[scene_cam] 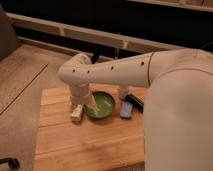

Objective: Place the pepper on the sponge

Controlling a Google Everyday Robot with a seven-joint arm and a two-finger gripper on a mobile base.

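Observation:
The sponge (pixel 126 110) is a flat light-blue block lying on the wooden table (pixel 85 145), just right of the green bowl (pixel 101 107). My white arm reaches in from the right, bends at the elbow and drops toward the bowl's left side. The gripper (pixel 90 104) hangs well above the bowl's left rim. The pepper is hidden from this view; no red-orange piece shows.
A whitish bottle-like object (pixel 76 113) lies on the table just left of the bowl, under my wrist. A black oblong bar (pixel 135 100) sits behind the sponge. My body covers the table's right side. The floor drops away to the left.

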